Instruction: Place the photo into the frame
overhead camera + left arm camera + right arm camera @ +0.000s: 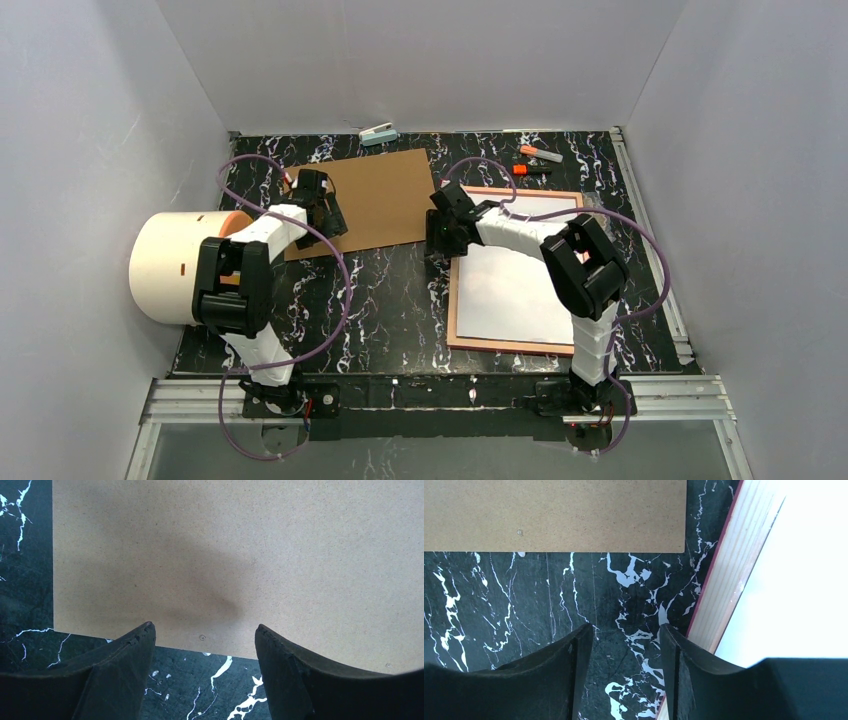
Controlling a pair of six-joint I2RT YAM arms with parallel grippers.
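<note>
Left gripper (202, 630): seen from its own wrist, the two dark fingers stand spread with nothing between them; it is released and grasps nothing.
Under the left gripper: the near edge of the brown backing board (250, 555), which lies flat on the black marbled table (30, 605). Whether the fingertips touch the board cannot be told.
Right gripper (625, 630): its fingers are parted and only bare table shows in the gap; it is released and holds nothing.
Place of the right gripper: low over the table, just beside the left edge of the frame (730, 580), between frame and backing board. Its right finger overlaps that pale edge in the wrist view; contact cannot be told.
Frame: flat on the right half of the table, pale wood-coloured back upward, with a thin pink line along its outer edge.
Photo (510, 285): lies within the frame's border, plain white back upward, printed side hidden.
Board and frame: apart, with a strip of table between them.
Cylinder (175, 265): large and cream, on its side at the table's left edge beside the left arm.
Markers (540, 153): two with orange on them, near the far edge beyond the frame.
</note>
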